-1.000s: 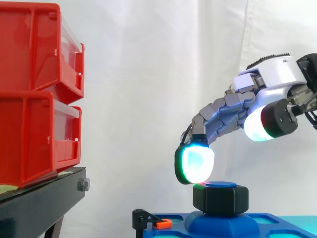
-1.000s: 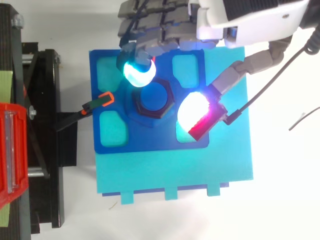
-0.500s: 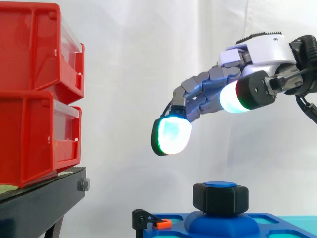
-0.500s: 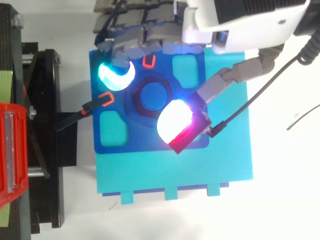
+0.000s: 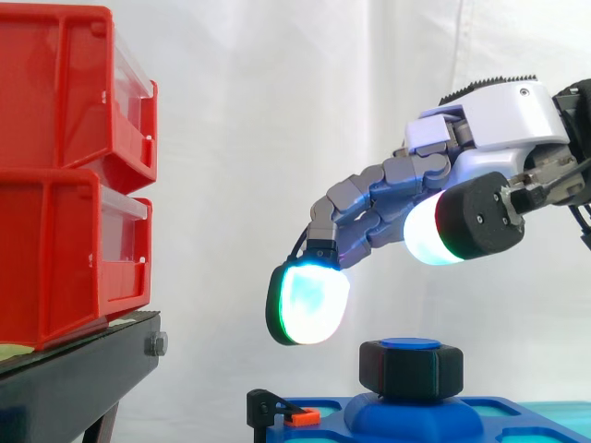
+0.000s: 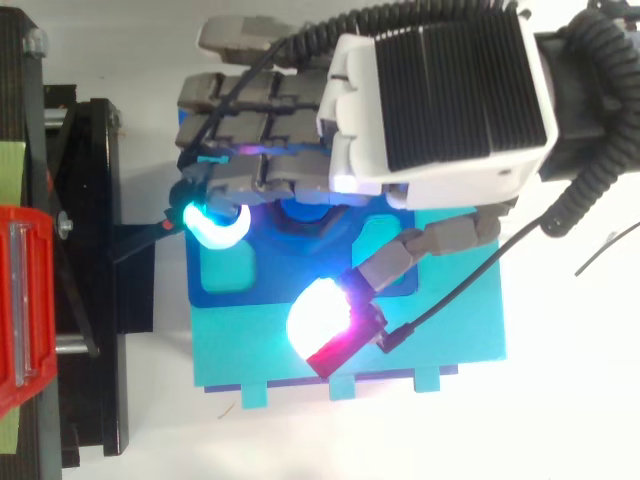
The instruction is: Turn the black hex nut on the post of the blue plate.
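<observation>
The black hex nut [image 5: 411, 367] sits on the blue post rising from the blue plate [image 5: 388, 415]. My hand [image 5: 499, 120] hovers above it with its fingers spread and touching nothing, so it is open. One glowing cyan fingertip [image 5: 309, 303] hangs left of the nut and slightly above it. The thumb's white pad [image 5: 434, 231] is higher, over the nut's right side. In the top view the hand [image 6: 440, 100] covers the nut, with a fingertip [image 6: 215, 222] over the blue plate's [image 6: 225, 290] left edge and the thumb pad [image 6: 320, 320] over its lower edge.
Two stacked red bins [image 5: 65, 175] rest on a black stand [image 5: 74, 378] at the left. An orange-tipped black clamp [image 5: 303, 417] grips the plate's left edge. The plate lies on a cyan base [image 6: 440, 340]. A white curtain hangs behind.
The hand rose off the nut's top and swung left, then came back down. In the top view it moved down the picture and now covers the nut.
</observation>
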You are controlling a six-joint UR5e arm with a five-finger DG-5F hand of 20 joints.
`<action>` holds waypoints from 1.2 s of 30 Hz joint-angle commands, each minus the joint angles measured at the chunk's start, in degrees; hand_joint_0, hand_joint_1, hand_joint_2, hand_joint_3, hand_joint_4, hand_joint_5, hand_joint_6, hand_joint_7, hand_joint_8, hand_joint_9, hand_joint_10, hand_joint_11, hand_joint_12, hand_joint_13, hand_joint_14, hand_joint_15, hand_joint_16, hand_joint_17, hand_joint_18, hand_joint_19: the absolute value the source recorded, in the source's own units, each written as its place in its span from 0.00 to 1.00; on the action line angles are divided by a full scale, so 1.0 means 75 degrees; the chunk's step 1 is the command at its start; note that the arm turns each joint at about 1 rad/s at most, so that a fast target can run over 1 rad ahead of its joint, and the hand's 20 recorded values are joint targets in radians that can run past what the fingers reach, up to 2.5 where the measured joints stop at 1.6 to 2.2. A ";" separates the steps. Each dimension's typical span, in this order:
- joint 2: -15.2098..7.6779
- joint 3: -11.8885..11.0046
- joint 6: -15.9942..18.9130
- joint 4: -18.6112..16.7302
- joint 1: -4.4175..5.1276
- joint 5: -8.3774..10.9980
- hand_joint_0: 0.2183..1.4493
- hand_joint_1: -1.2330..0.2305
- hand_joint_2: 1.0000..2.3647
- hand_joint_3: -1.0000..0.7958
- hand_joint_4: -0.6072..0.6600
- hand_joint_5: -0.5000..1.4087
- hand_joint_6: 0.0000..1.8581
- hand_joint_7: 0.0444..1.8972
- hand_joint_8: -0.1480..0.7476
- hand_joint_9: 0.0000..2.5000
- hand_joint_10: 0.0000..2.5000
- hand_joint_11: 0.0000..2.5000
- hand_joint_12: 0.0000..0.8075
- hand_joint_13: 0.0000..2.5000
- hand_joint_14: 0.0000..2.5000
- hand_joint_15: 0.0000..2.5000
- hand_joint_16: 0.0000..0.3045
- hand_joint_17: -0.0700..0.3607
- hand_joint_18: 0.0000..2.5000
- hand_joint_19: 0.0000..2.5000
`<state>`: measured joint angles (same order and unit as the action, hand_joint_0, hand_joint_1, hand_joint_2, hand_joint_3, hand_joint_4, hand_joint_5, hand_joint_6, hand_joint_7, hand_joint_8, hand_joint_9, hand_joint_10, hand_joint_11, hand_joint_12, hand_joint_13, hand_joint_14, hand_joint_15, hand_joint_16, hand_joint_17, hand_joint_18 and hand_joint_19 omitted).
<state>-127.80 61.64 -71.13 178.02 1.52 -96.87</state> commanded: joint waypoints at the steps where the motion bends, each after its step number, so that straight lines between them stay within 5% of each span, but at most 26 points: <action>1: 0.0001 0.0032 -0.0008 0.0030 0.0043 0.0013 0.21 0.57 0.00 0.28 0.68 0.17 0.27 0.46 0.50 0.15 0.00 0.00 0.50 0.04 0.00 0.00 0.17 0.44 0.00 0.07; 11: 0.0001 0.0032 -0.0020 0.0311 0.0032 -0.0010 0.21 0.57 0.00 0.28 0.68 0.17 0.27 0.46 0.50 0.15 0.00 0.00 0.49 0.04 0.00 0.00 0.17 0.43 0.00 0.06; 36: 0.0001 0.0043 -0.0290 0.0358 -0.0414 -0.0631 0.21 0.57 0.00 0.28 0.68 0.17 0.27 0.46 0.50 0.15 0.00 0.00 0.49 0.04 0.00 0.00 0.17 0.43 0.00 0.07</action>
<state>-127.79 61.91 -73.12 180.62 -0.99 -101.04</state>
